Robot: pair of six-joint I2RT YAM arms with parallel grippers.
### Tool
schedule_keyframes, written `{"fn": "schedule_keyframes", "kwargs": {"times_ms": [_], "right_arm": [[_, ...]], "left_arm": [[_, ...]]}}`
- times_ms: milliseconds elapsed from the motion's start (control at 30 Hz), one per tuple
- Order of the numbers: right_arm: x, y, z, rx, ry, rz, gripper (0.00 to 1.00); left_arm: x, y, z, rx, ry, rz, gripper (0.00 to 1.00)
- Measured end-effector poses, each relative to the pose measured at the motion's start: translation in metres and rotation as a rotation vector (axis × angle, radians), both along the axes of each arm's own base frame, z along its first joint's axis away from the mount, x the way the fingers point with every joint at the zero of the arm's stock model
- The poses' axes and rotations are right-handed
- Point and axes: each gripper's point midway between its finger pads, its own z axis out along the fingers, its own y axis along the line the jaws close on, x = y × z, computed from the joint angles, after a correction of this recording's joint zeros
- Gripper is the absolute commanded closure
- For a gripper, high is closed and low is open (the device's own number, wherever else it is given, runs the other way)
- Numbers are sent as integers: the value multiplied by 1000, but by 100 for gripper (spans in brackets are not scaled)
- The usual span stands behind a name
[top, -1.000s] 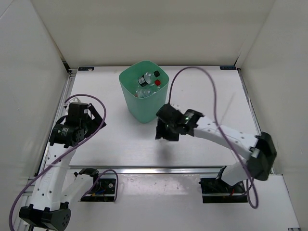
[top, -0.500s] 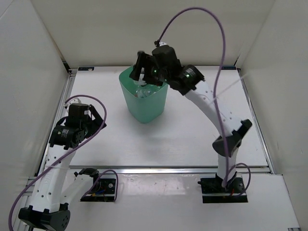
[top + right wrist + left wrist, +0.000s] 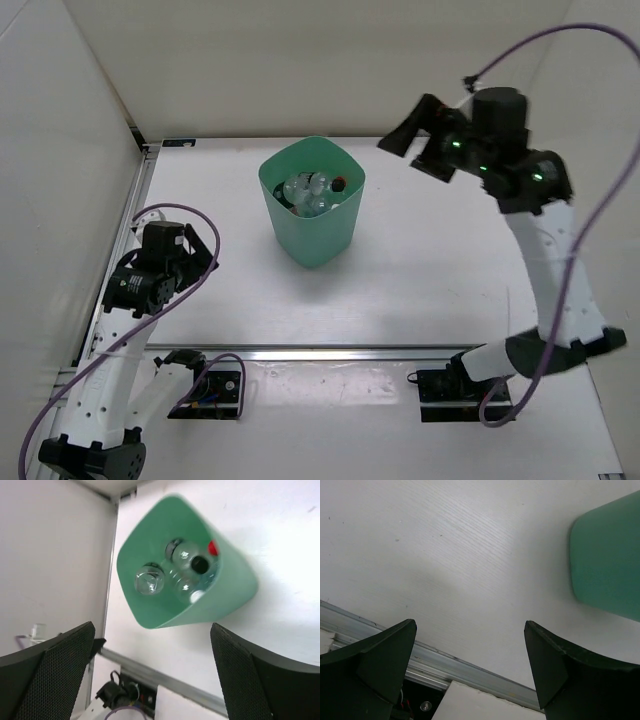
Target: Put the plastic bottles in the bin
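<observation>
The mint-green bin (image 3: 318, 238) stands upright at the middle back of the table. Several plastic bottles (image 3: 312, 188) stand inside it. Looking down from the right wrist, the bin (image 3: 227, 592) shows clear bottles (image 3: 149, 579) with a red cap (image 3: 213, 547), a black cap (image 3: 199, 564) and a white cap (image 3: 196, 596). My right gripper (image 3: 412, 146) hangs high, right of the bin, open and empty (image 3: 152, 627). My left gripper (image 3: 200, 250) hovers well above the table's left, open and empty (image 3: 470, 624). The bin's base (image 3: 605, 565) lies off to its right.
An aluminium rail (image 3: 330, 352) runs along the table's near edge, with the arm bases and wiring (image 3: 205, 390) just below it. White walls (image 3: 60, 180) close in the left, back and right. Purple cables (image 3: 600, 200) loop off both arms.
The right arm went from low in front of the bin to above it, then rose and swung back right, and its jaws opened wide. The bin shifted slightly right. The left arm barely moved.
</observation>
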Motion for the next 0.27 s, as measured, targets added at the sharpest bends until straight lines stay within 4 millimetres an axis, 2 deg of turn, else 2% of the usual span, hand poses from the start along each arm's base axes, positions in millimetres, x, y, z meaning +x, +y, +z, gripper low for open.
{"fn": "schedule_keyframes", "kwargs": {"times_ms": [67, 133, 200, 267], "right_arm": [[-10, -37, 20, 15, -63, -47, 0], [-21, -61, 24, 8, -82, -72, 0], [-25, -75, 24, -2, -84, -85, 0], [-20, -90, 24, -9, -88, -115, 0]], "left_arm": [[-2, 1, -7, 3, 18, 11, 0], [-2, 2, -11, 5, 31, 17, 0], [-1, 4, -10, 11, 27, 26, 0], [-1, 8, -10, 28, 23, 45, 0]]}}
